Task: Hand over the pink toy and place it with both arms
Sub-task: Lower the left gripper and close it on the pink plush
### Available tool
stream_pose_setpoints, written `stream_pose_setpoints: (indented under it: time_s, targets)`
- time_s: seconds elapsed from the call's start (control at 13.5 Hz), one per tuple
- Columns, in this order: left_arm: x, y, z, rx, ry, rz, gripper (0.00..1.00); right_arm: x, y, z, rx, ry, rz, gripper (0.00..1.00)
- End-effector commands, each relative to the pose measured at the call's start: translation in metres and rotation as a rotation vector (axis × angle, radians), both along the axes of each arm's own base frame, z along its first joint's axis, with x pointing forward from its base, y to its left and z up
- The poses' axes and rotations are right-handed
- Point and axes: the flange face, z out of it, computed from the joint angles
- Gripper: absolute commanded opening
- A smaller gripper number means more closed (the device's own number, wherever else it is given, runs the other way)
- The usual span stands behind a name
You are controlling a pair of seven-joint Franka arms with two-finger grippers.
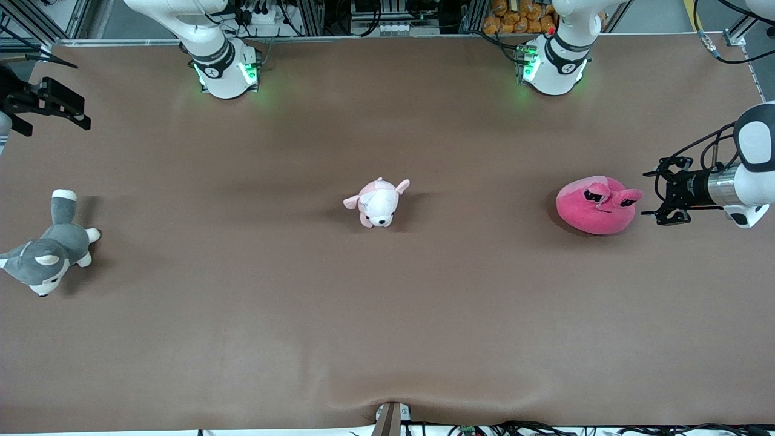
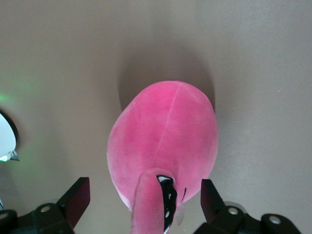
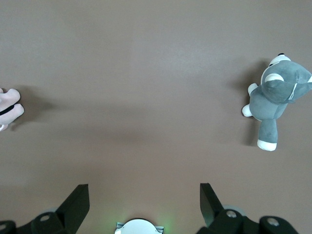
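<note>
The pink toy (image 1: 596, 204), a round hot-pink plush with two stalk eyes, lies on the brown table toward the left arm's end. My left gripper (image 1: 651, 194) is open right beside it, on its eye side. In the left wrist view the toy (image 2: 165, 131) fills the middle. One stalk eye (image 2: 151, 202) points toward the open fingers (image 2: 78, 195), which are still short of it. My right gripper (image 1: 63, 109) is open and empty, up over the right arm's end of the table, and the arm waits there. It also shows in the right wrist view (image 3: 144, 200).
A pale pink-and-white puppy plush (image 1: 378, 201) lies mid-table; its edge shows in the right wrist view (image 3: 7, 109). A grey-and-white husky plush (image 1: 48, 248) lies at the right arm's end, also in the right wrist view (image 3: 275, 92). The table (image 1: 387, 315) is brown.
</note>
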Motion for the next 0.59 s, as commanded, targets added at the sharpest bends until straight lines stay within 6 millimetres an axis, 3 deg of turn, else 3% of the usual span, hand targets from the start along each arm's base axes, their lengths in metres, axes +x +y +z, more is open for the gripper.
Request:
stream_pose_setpoints:
  time_s: [0.0,0.15,0.22,0.52]
  targets:
    - [0.007,-0.007,-0.006,-0.011,0.017,0.036,1.0,0.002,0.0,0.003,-0.01,0.002,0.01,1.0]
    - [0.007,-0.008,-0.013,-0.022,0.028,0.039,1.0,0.002,0.0,0.003,-0.01,0.002,0.01,1.0]
    - [0.007,-0.009,-0.014,-0.022,0.03,0.037,0.92,0.002,0.0,0.003,-0.01,0.002,0.01,1.0]
    - [0.008,-0.012,-0.018,-0.052,0.036,0.057,0.92,0.003,0.0,0.001,-0.009,0.006,0.009,1.0]
